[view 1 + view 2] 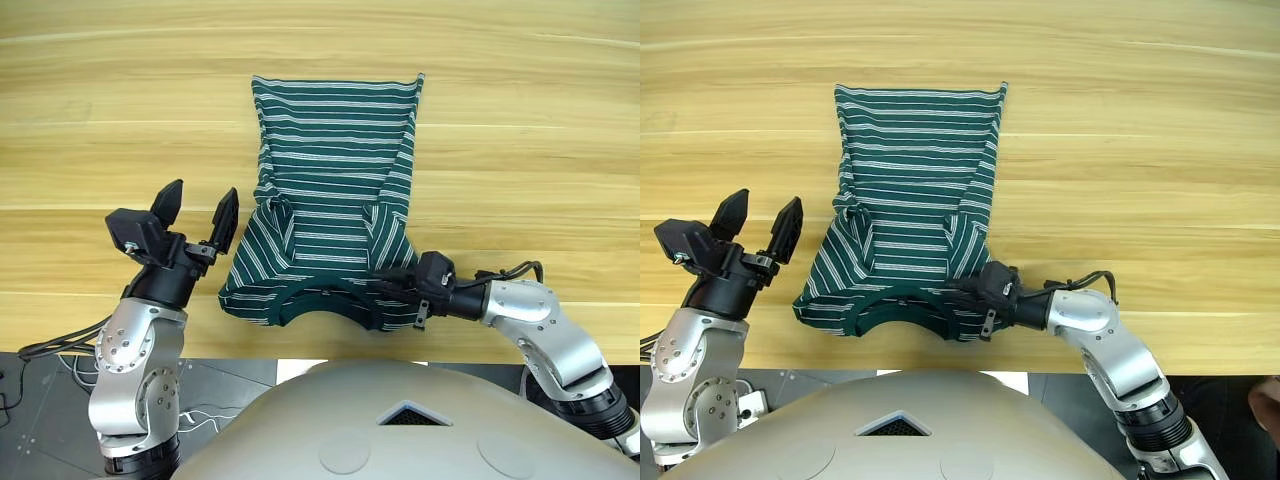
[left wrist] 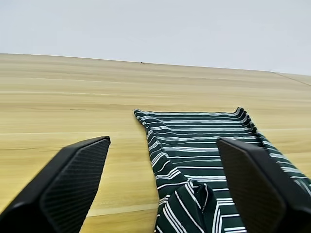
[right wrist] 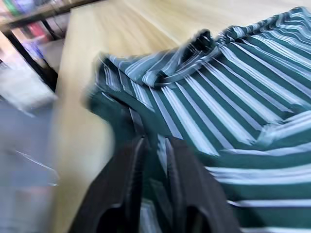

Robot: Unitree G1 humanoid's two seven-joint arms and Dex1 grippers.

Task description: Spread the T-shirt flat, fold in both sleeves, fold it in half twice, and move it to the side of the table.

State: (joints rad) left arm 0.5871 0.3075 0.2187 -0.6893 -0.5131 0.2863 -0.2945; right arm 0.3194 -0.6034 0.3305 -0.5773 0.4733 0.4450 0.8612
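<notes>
Right claw (image 1: 381,287): clenched on the T-shirt (image 1: 335,150) just beside its collar, at the near side of the surface (image 1: 520,130). You see the left claw (image 1: 200,207) spread wide, clear of the cloth, near the shirt's left shoulder. T-shirt: dark green, thin white stripes, both sleeves folded in, hem toward the far side. Surface: pale wood grain. Room: plain pale wall (image 2: 155,24) behind the far edge; dark floor (image 1: 40,410) with cables (image 1: 60,345) below the near edge.

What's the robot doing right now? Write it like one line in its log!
T-shirt: sleeves folded in, on table | right tool: shut on near edge by collar | left tool: open, beside shirt
</notes>
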